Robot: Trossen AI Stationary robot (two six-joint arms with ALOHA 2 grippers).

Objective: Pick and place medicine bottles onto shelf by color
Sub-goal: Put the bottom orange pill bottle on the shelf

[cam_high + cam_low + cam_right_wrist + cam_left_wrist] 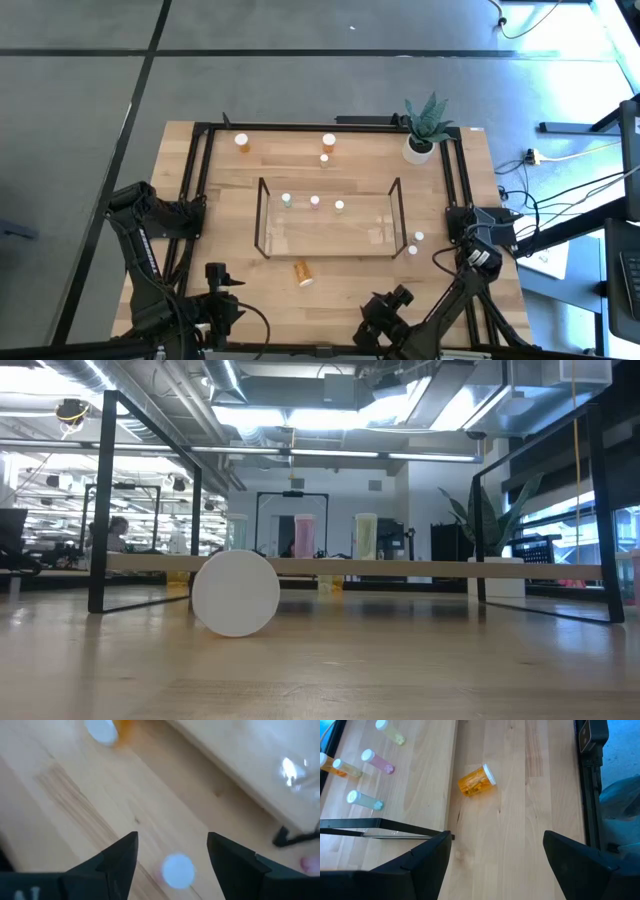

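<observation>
The clear shelf (330,232) stands mid-table. On it stand a greenish (286,200), a pinkish (314,201) and a pale bottle (339,206). An orange bottle (303,272) lies on its side in front of the shelf; it also shows in the left wrist view (477,780) and cap-on in the low view (235,592). My left gripper (238,300) is open and empty, left of this bottle (496,840). My right gripper (385,310) is open near the front edge (172,840), above a white-capped bottle (177,870) standing on the table.
Two orange bottles (243,142) (329,142) and a small one (324,158) stand behind the shelf. Two small bottles (419,237) (412,250) stand by the shelf's right end. A potted plant (425,130) is at the far right corner. Black rails (452,190) frame the table.
</observation>
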